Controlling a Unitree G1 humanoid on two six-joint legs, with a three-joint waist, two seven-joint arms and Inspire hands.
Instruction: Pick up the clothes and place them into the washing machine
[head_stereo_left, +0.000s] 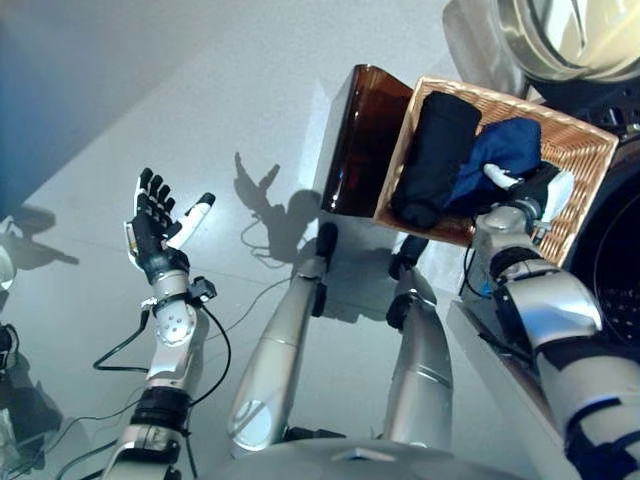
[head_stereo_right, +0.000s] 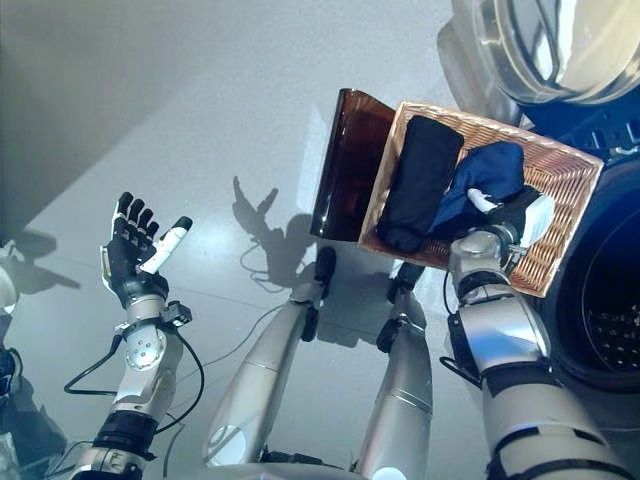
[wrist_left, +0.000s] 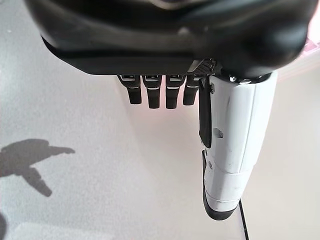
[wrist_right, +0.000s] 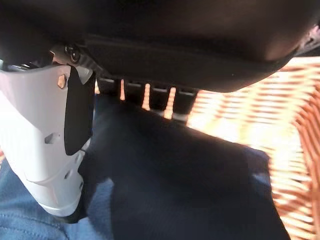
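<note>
— What's on the far left?
— The left hand (head_stereo_left: 152, 232), raised over the grey floor (head_stereo_left: 150, 110), fingers straight, holding nothing.
— And the clothes?
— A black garment (head_stereo_left: 432, 155) and a blue garment (head_stereo_left: 500, 150) lie side by side in the wicker basket (head_stereo_left: 575, 165).
— The right hand (head_stereo_left: 530, 190)?
— In the basket on the blue garment; its grip can't be made out. The washing machine (head_stereo_left: 610, 250) is just right of the basket.

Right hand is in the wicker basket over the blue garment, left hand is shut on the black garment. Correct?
Not quite. The left hand holds nothing: it is open over the bare floor, as the left wrist view and left eye view show. The black garment lies in the wicker basket beside the blue garment. The right hand is in the basket, as stated.
</note>
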